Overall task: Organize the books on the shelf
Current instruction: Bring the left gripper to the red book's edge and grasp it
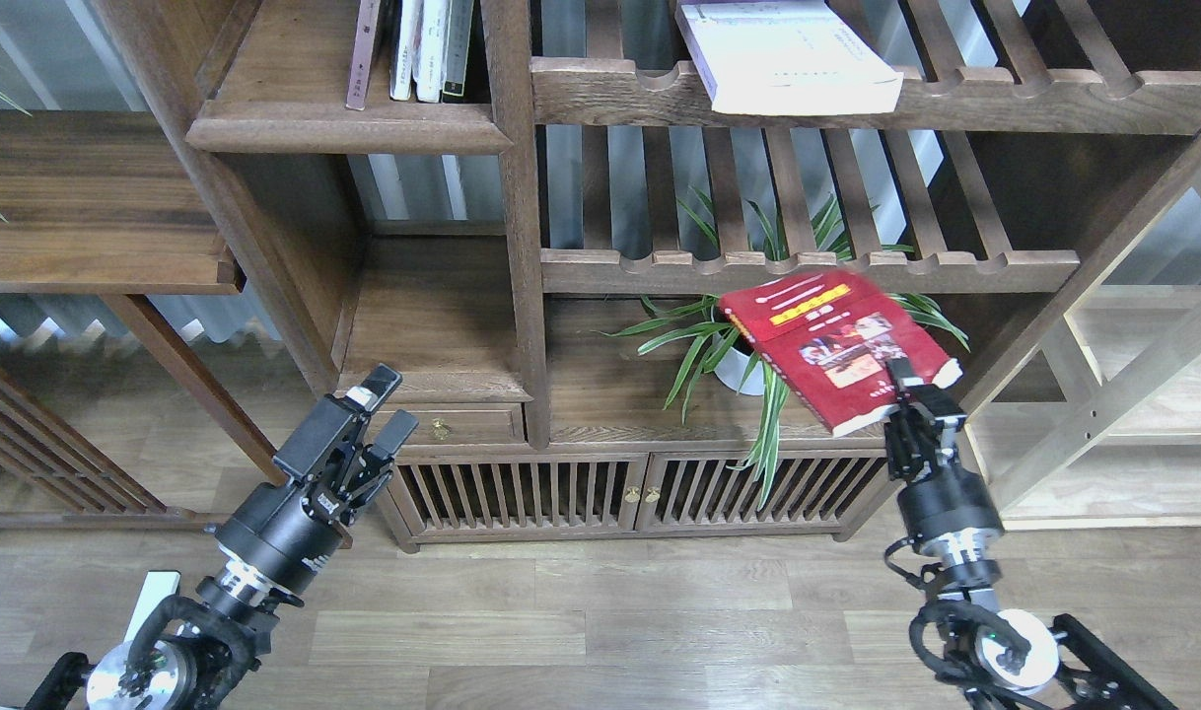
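Note:
My right gripper (906, 387) is shut on the red book with the yellow title band (837, 345) and holds it by its near corner, tilted flat, in front of the potted plant. A thick white book (788, 54) lies flat on the upper slatted rack. The solid dark-brown shelf (344, 123) at the upper left holds several upright books (418, 44). My left gripper (384, 404) is open and empty, low in front of the small drawer. The maroon book is the red one I hold.
A spider plant in a white pot (748, 370) stands on the cabinet top, partly behind the red book. Two slatted racks (808, 268) with scalloped rails are above it. A small drawer (438, 426) and slatted cabinet doors (581, 488) are below.

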{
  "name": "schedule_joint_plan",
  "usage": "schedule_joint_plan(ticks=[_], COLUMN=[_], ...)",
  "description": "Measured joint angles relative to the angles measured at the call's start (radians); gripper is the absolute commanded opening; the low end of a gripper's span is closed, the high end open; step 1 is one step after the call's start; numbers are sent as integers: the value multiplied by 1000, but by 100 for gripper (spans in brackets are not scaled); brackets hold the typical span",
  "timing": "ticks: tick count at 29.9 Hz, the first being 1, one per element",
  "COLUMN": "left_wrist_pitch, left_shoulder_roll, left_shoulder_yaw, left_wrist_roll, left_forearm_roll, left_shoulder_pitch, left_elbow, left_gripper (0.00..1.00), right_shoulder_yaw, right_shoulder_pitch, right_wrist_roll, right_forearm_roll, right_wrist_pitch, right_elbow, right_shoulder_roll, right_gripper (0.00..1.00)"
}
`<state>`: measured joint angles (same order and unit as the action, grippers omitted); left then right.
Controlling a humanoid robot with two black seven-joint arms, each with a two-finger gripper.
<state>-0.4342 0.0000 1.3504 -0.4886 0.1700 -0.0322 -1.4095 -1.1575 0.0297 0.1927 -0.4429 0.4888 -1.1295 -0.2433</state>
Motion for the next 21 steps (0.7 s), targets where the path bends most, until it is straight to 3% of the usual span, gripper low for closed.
schedule_joint_plan(ticks=[21], left_wrist_pitch=[0], left_shoulder_roll=[0], left_shoulder_yaw=[-114], left_wrist_roll=[0], left_forearm_roll=[17], left_shoulder_pitch=[-6], left_elbow=[33], left_gripper=[99], right_shoulder_yaw=[173], right_shoulder_pitch=[9], right_wrist_roll=[-8], right_forearm_roll=[56], right_wrist_pitch=[0], right_elbow=[-67], right_shoulder_roll=[103], right_gripper=[5])
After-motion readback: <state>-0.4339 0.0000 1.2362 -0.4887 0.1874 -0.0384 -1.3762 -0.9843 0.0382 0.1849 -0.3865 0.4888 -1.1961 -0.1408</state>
